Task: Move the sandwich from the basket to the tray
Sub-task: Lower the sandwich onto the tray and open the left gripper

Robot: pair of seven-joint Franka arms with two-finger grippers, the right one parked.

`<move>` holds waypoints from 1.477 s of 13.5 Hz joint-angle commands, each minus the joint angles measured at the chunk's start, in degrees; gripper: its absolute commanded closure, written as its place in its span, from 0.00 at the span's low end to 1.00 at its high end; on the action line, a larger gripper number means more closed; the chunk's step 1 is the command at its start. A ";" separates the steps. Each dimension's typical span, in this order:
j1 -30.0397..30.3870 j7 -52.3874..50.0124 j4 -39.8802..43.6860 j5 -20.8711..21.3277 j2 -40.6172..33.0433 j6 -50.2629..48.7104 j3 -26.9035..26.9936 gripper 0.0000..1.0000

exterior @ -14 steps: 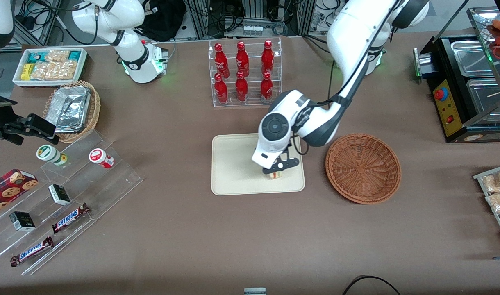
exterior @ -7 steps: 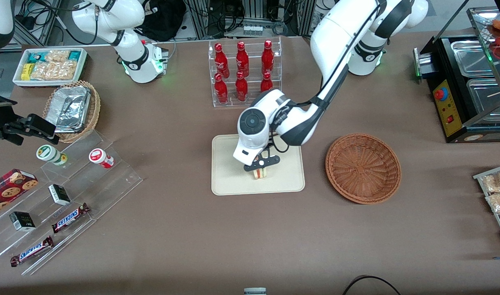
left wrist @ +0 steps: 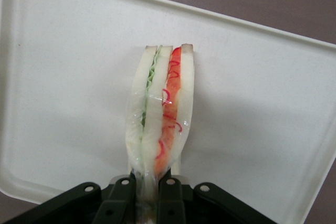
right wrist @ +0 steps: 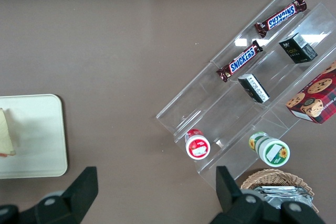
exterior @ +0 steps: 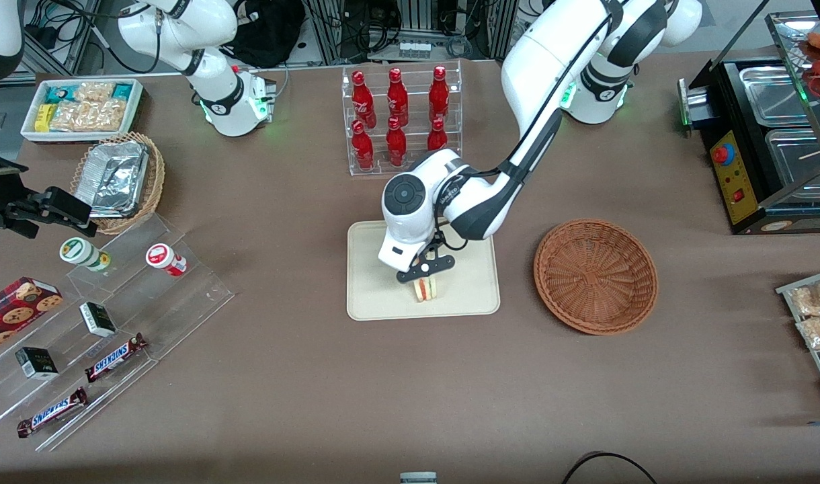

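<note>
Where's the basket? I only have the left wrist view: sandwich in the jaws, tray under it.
Observer: The basket is beside the tray, toward the working arm's end, and holds nothing.
Operator: Where over the tray is the gripper?
Observer: The gripper, shut on the sandwich, is over the tray's half nearer the front camera.
Operator: Anything close by?
Observer: A bottle rack stands farther from the front camera than the tray, apart from it.

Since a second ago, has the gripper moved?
Yes. The gripper, shut on the sandwich, has moved over the tray, away from the basket, toward the parked arm's end.
</note>
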 commanded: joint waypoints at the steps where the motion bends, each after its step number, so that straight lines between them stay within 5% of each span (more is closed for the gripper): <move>1: -0.67 -1.33 1.39 0.37 0.81 1.72 0.44 0.93; 8: -0.58 2.54 0.78 0.29 0.98 2.17 0.35 0.92; 9: -0.58 2.45 0.60 0.11 0.90 2.17 0.26 0.74; 10: -0.49 2.45 0.60 -0.41 0.90 2.17 0.26 0.11; 11: -0.58 2.45 0.60 -2.42 0.81 2.17 0.26 0.00; 20: 2.32 2.71 0.42 -2.88 -9.20 -12.30 0.79 0.00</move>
